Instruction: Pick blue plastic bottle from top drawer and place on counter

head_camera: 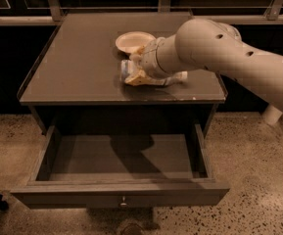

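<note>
Pincer (137,75) sits over the bottle (170,79), which lies on the surface (72,67) just beside the bowl (131,40), long axis left to right. It is not pinching but spread.

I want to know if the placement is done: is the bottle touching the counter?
Touching. The camera view shows the bottle lying on its side on the counter, no gap beneath it; the gripper is at its base end.
</note>
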Robot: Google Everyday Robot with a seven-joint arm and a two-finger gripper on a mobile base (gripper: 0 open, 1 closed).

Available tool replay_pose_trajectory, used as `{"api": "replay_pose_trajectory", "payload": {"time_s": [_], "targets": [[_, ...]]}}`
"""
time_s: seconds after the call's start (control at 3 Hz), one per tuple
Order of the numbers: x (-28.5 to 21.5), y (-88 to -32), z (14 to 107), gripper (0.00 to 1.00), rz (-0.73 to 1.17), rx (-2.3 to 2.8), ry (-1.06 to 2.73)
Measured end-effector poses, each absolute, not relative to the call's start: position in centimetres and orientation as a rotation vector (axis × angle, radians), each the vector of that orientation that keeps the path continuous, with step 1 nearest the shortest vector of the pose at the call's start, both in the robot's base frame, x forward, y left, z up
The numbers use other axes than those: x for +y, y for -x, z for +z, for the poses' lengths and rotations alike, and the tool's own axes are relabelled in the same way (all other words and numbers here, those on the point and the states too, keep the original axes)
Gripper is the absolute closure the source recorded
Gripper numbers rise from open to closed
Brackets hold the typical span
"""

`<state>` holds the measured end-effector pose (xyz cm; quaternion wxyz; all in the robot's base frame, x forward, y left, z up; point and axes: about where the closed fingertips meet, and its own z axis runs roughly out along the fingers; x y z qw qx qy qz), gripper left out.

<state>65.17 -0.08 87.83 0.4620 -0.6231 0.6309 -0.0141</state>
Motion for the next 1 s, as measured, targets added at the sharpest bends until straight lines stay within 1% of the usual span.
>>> {"api": "replay_pose_trajectory", "payload": {"time_s": [0.33,0.67,1.0], "targets": [[-0.08,-65.17,87.83,0.13,-0.035,1.552,1.533],[-0.07,-65.17,87.83,0.0,-0.035,1.551,1.533],[-0.07,-65.17,87.83,0.0,-0.035,1.551,1.533]]}}
